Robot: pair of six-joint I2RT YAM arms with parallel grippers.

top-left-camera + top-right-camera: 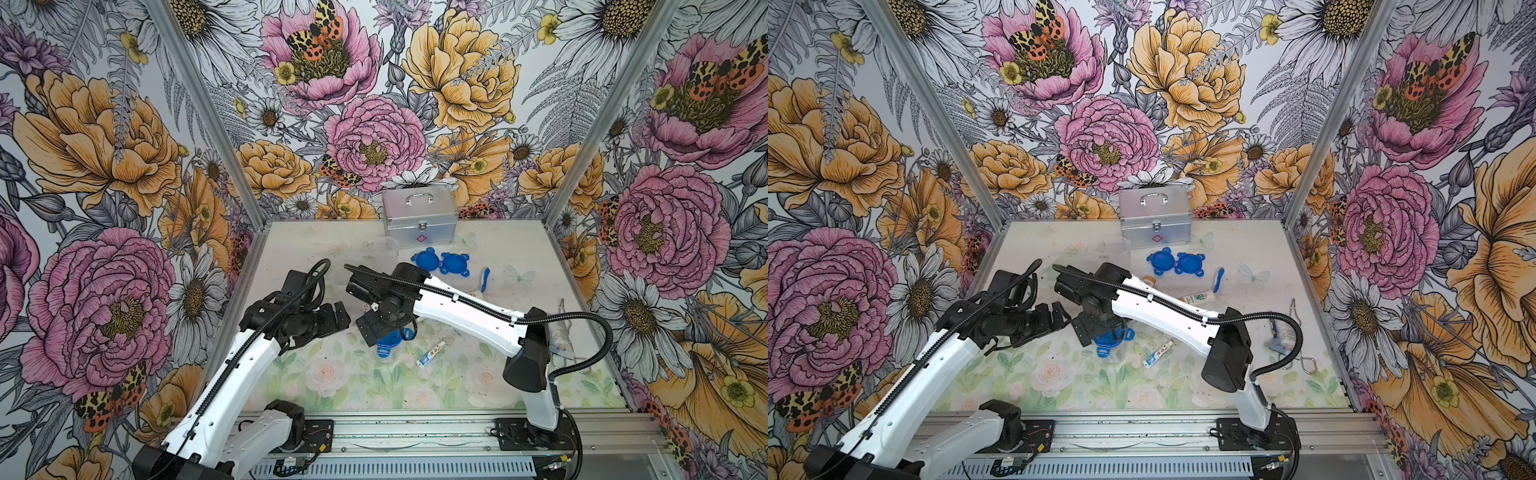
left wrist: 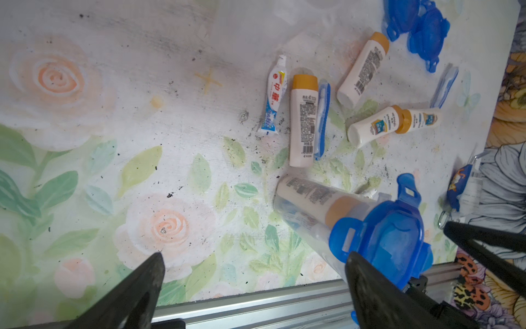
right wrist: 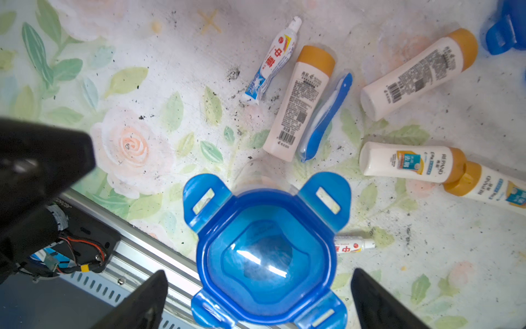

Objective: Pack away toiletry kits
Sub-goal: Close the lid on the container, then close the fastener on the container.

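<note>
Left gripper (image 2: 254, 256) and right gripper (image 3: 259, 272) are both wide open, holding nothing. The right fingers (image 3: 378, 302) stand on either side of the lidded cup (image 3: 264, 250), not touching. Loose bottles (image 3: 299, 105) lie near it.

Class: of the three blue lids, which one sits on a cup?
The lid under the open right gripper, capping a clear cup; the other two lids lie loose by the silver case.

The left arm (image 1: 249, 361) and right arm (image 1: 469, 318) both lean inward, wrists close together but apart, the left gripper (image 2: 256, 256) with jaws spread wide, gripping nothing, and the right gripper (image 3: 260, 273) aimed downward, jaws equally wide, gripping nothing.
</note>
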